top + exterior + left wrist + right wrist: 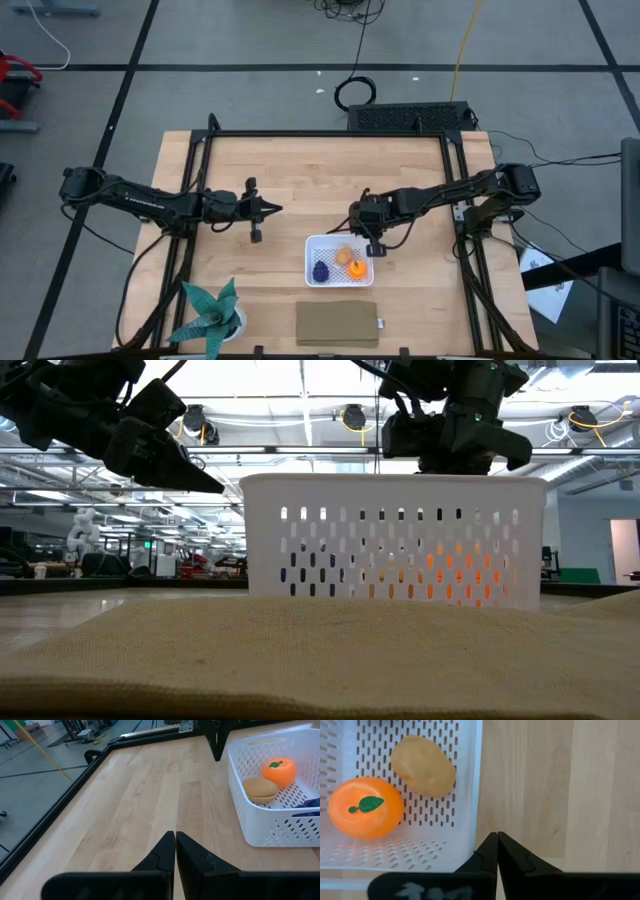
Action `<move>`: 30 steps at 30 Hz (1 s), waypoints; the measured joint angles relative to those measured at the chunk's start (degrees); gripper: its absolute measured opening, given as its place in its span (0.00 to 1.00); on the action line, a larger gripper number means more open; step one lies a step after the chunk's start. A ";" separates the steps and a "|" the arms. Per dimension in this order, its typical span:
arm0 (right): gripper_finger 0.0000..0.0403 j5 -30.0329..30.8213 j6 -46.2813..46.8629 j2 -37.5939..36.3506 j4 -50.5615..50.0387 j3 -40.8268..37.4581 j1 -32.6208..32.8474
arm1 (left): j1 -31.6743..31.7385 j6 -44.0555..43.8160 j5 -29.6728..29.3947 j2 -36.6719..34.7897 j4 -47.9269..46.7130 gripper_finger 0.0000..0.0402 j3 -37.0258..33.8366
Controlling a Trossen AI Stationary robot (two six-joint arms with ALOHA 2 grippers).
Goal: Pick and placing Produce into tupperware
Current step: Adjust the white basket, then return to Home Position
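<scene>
The white tupperware stands on the table right of centre. All three produce pieces lie on its mesh bottom: the orange piece, the tan piece and the purple piece. My right gripper is shut and points down just outside the container's far right corner. My left gripper is shut. It hovers level over the bare table, left of the container, and points right, past its far side.
A flat tan slab lies at the near edge, in front of the container. A teal spiky plant in a white pot stands at the near left. A black frame borders the table. Bare wood stretches across the far half.
</scene>
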 joint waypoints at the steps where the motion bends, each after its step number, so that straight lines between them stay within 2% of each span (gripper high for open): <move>1: 0.00 0.10 0.00 0.00 0.06 -0.01 0.00 | 0.00 -0.04 0.02 0.02 0.00 0.05 0.00; 6: 0.00 1.89 -0.65 -0.84 0.89 -0.07 0.00 | -0.02 0.73 0.00 0.02 0.67 0.05 -0.01; 12: 0.00 2.05 -2.31 -5.77 4.20 -0.08 0.00 | -0.24 3.52 -0.15 0.00 5.13 0.05 -0.02; 14: 0.00 2.07 -3.15 -8.05 5.64 -0.08 0.00 | -0.85 5.68 -1.25 0.00 6.41 0.05 -0.02; 18: 0.00 3.20 -3.79 -13.22 6.41 -0.08 -0.05 | -2.59 9.28 -7.18 -1.67 7.37 0.02 0.34; 20: 0.00 5.06 -4.55 -16.20 6.27 -0.08 -0.07 | -3.49 10.21 -9.21 -3.69 6.44 0.01 1.23; 24: 0.00 6.12 -5.19 -21.85 6.38 -0.08 -0.91 | -4.30 11.72 -9.57 -8.04 2.19 0.01 4.01; 27: 0.00 6.05 -6.33 -26.61 10.60 -2.17 -1.72 | -3.22 12.68 -9.52 -10.27 -2.28 0.01 7.32; 30: 0.00 4.39 -6.77 -31.85 17.31 -7.24 -3.38 | -1.32 13.29 -4.48 -11.84 -5.48 0.00 10.40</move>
